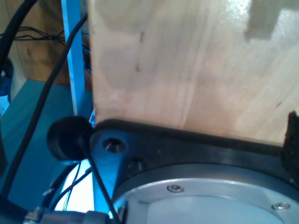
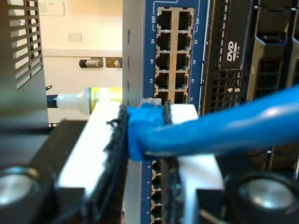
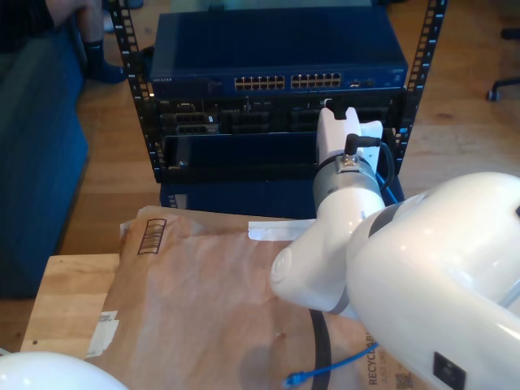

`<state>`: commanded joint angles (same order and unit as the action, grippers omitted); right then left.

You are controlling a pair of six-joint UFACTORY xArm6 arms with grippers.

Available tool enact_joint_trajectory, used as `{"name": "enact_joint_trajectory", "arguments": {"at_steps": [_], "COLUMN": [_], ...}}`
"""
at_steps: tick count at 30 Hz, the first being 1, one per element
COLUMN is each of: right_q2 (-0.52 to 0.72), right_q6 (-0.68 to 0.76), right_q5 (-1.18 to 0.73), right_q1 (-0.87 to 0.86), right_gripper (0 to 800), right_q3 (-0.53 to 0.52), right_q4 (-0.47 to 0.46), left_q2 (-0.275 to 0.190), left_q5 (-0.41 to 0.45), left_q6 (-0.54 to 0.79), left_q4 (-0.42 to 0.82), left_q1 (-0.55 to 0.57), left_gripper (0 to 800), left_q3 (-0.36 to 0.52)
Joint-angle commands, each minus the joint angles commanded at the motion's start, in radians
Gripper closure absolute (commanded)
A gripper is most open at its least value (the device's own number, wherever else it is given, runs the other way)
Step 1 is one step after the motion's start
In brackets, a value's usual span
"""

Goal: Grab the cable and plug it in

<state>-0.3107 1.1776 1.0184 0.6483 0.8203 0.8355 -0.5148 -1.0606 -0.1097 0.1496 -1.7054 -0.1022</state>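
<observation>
Clamped between my second gripper [image 2: 145, 135]'s white fingers [image 2: 96, 140], the blue cable [image 2: 219, 130] points its plug at the network switch [image 2: 175, 51] ports at twelve o'clock; my first gripper's fingers are open.

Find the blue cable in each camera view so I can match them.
Second wrist view: the cable is clamped in my second gripper, plug toward the ports.
Exterior view: its loose end lies on the brown paper, near the bottom edge.
First wrist view: faces a wooden panel.
Shared landmark: the blue switch.
</observation>
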Motion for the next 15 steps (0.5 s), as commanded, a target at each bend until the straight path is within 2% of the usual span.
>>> {"name": "enact_joint_trajectory", "arguments": {"at_steps": [15], "right_q2": [-0.216], "right_q6": [0.114], "right_q5": [0.173], "right_q1": [-0.052], "right_gripper": [800], "right_q3": [0.229], "right_q4": [-0.017], "left_q2": [0.000], "left_q5": [0.000], "left_q6": [0.000], "left_q4": [-0.002], "left_q1": [0.000], "left_gripper": [0], "left_q3": [0.000]}}
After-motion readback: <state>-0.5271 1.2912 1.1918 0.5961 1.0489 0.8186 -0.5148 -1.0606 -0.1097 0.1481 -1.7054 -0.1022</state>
